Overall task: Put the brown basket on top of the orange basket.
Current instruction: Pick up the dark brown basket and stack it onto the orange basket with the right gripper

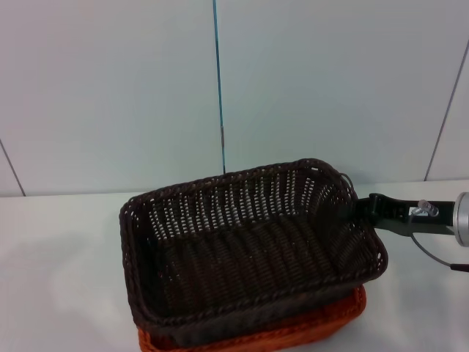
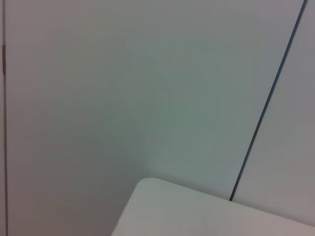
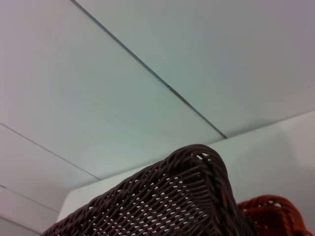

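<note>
We record one white surface (image 1: 58, 242); one brown basket (image 1: 249, 242), tilted atop one orange basket (image 1: 322, 326); one right pincer (image 1: 350, 209) at the brown basket's right rim, its grip closed on it.

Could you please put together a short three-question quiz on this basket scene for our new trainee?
1. True or false: the brown basket sits above the orange basket.
2. Which gripper is at the brown basket's rim? A) left B) right
3. Fill in: both baskets are over a white ____.

Key:
1. True; only an orange strip shows beneath it.
2. B; the right gripper meets the rim on the robot's right side.
3. Table.
</note>
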